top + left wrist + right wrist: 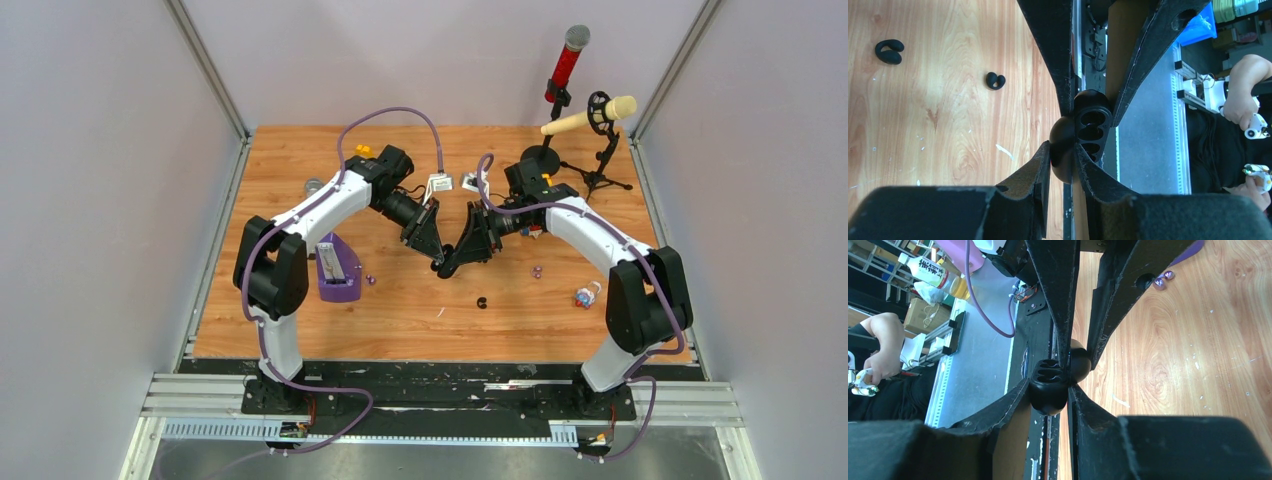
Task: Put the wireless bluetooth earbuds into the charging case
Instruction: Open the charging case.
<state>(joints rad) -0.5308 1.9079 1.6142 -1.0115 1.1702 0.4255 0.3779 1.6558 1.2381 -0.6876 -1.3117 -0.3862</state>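
A black charging case [449, 266] hangs open above the table's middle, held between both grippers. My left gripper [1063, 148] is shut on its rounded lid half [1062, 165]. My right gripper [1049, 385] is shut on the base half [1048, 395], whose empty earbud wells [1092, 131] show. Two black curled earbuds [889, 51] [995, 80] lie on the wood in the left wrist view. One of them [482, 301] shows in the top view, just in front of the grippers. Purple buds lie on the table [371, 280] [537, 271] [1163, 280].
A purple metronome lies left of centre. A small white toy with red and blue [585, 296] lies at the right. Two microphones on stands [567, 60] [590, 115] stand at the back right. Small white items [440, 185] are fixed to the arms behind the grippers.
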